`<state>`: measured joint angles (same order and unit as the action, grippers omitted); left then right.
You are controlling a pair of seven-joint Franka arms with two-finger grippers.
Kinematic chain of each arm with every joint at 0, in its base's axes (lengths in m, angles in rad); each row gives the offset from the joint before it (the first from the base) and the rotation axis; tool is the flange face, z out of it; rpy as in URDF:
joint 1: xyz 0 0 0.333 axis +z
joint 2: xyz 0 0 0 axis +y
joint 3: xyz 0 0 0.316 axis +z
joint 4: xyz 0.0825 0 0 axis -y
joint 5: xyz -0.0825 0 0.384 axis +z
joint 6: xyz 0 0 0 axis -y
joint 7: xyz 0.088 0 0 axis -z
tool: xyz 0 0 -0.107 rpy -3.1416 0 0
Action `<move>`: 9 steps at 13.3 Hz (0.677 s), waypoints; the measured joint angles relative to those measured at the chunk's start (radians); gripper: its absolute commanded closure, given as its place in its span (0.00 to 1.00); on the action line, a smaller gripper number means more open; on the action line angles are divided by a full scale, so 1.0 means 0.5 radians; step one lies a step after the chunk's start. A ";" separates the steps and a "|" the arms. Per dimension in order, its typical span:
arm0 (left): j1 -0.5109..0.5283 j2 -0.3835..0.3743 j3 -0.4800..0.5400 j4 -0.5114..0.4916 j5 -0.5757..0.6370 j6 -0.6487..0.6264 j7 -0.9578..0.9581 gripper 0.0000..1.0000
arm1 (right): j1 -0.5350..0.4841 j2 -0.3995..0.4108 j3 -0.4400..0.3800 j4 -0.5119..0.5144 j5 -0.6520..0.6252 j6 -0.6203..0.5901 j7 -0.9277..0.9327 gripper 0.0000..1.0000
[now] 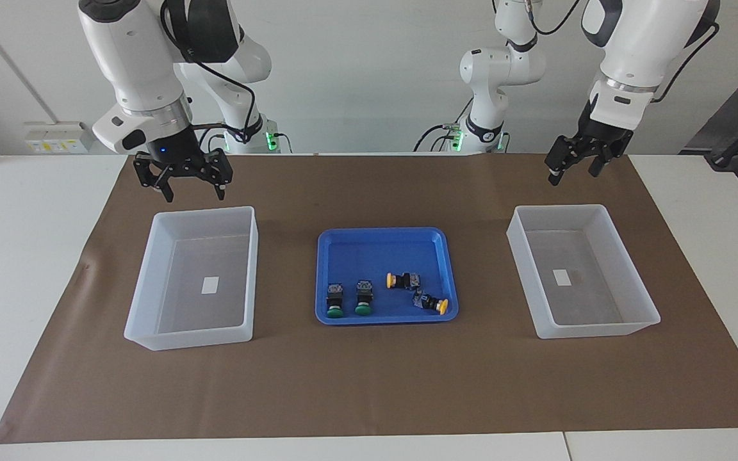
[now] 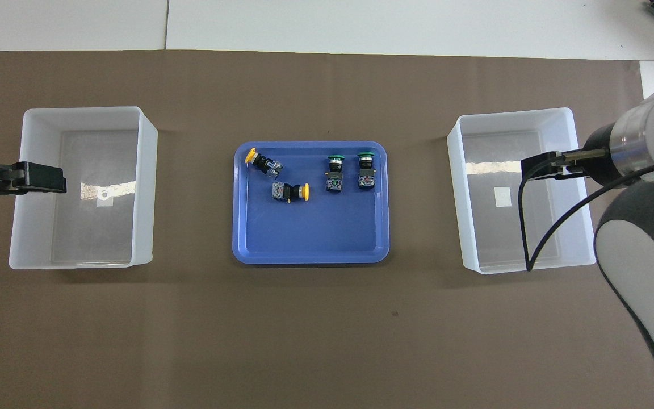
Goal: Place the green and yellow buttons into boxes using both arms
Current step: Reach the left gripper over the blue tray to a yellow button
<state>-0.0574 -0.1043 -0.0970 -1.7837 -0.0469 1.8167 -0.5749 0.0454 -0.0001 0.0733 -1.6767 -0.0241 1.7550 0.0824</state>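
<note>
Two green buttons [image 1: 335,301] [image 1: 363,299] and two yellow buttons [image 1: 403,280] [image 1: 432,303] lie in a blue tray [image 1: 375,246] at mid-table. In the overhead view the green buttons [image 2: 335,170] [image 2: 366,168] lie side by side, and the yellow buttons [image 2: 261,162] [image 2: 291,192] lie toward the left arm's end. One translucent box [image 1: 183,301] [image 2: 491,238] stands at the right arm's end and another box [image 1: 599,301] [image 2: 77,238] at the left arm's end. My right gripper [image 1: 193,189] [image 2: 537,167] hangs open and empty, high over its box's robot-side rim. My left gripper [image 1: 574,171] [image 2: 49,177] hangs the same way over the other box, open and empty.
A brown mat [image 1: 369,384] covers the white table under the tray and both boxes. Each box has a small white label [image 1: 210,285] [image 1: 560,276] on its floor and nothing else inside. The tray lies between the boxes with bare mat around it.
</note>
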 measured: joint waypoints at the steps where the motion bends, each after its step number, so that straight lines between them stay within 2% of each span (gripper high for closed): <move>1: -0.056 0.038 -0.002 -0.017 -0.008 0.087 -0.242 0.00 | 0.000 0.000 0.000 0.000 0.000 0.000 0.000 0.00; 5: -0.239 0.318 -0.006 -0.046 -0.010 0.483 -0.909 0.00 | 0.000 0.000 0.000 0.000 0.000 0.000 0.000 0.00; 7: -0.288 0.477 -0.006 -0.065 -0.010 0.726 -1.144 0.00 | 0.000 0.000 0.000 0.000 0.000 0.000 0.000 0.00; 9: -0.315 0.563 -0.005 -0.119 -0.010 0.904 -1.316 0.00 | 0.000 0.000 0.000 0.000 0.000 0.000 0.000 0.00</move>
<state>-0.2148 0.1772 -0.0996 -1.8432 -0.0522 2.2685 -1.2331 0.0454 -0.0001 0.0733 -1.6767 -0.0241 1.7550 0.0824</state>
